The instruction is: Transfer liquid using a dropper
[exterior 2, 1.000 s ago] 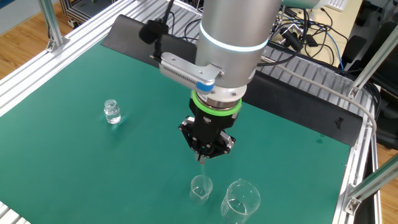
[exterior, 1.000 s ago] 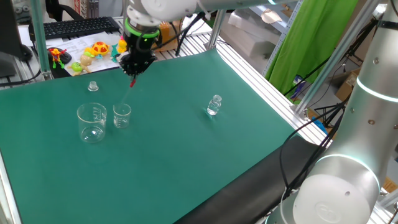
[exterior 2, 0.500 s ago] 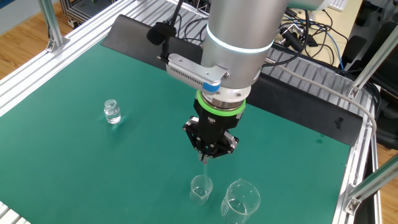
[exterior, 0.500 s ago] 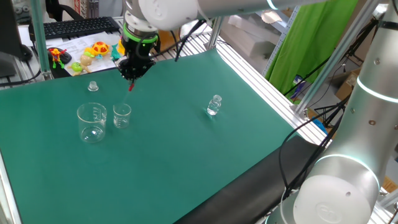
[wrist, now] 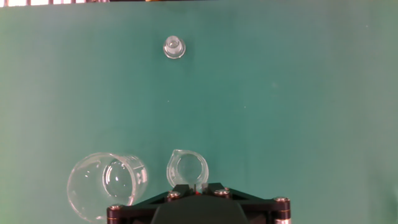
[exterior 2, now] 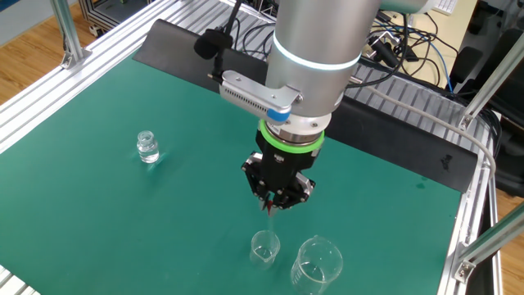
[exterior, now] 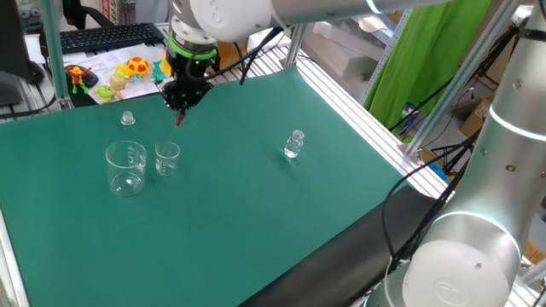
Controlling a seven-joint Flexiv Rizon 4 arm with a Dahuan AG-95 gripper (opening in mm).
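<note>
Holding the dropper above the small beaker

Pinching the red bulb, the gripper (exterior 2: 276, 199) is carrying the dropper (exterior: 177, 122) upright, its thin clear tube hanging over the small beaker (exterior 2: 264, 248), tip apparently not yet inside. Judging by this, the transfer is midway; whether liquid is in the tube is unclear. Nearby a larger glass beaker (exterior: 125, 167), a tiny stopper (wrist: 175, 47) and a small bottle (exterior: 293, 143) are standing on green matting (exterior: 256, 213).
</note>
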